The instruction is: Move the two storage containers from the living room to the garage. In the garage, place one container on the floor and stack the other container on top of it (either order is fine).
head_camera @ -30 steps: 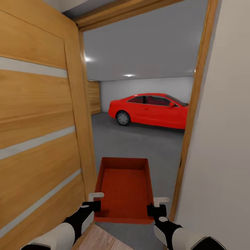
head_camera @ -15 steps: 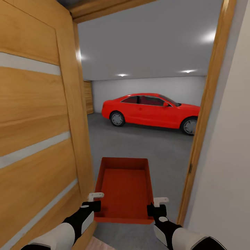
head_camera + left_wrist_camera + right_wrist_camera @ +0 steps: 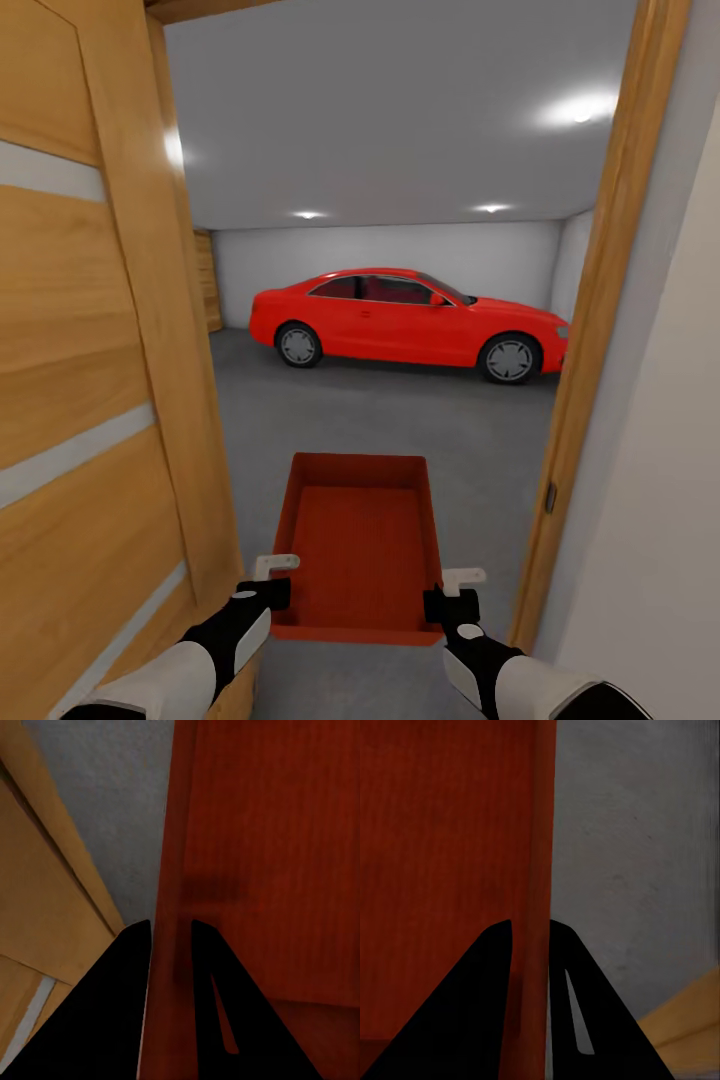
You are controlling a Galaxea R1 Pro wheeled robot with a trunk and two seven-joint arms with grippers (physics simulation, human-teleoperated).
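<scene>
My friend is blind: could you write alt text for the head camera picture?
Two black grippers, left and right, carry an orange-red open-topped box by its side walls through a wooden doorway into a grey garage, where a red car stands.

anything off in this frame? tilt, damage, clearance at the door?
Nothing stands out. The storage container sits level and looks empty and intact, with the left claw and right claw each pinching a side wall. It passes between the open wooden door and the door frame touching neither. Red car parked ahead.
</scene>
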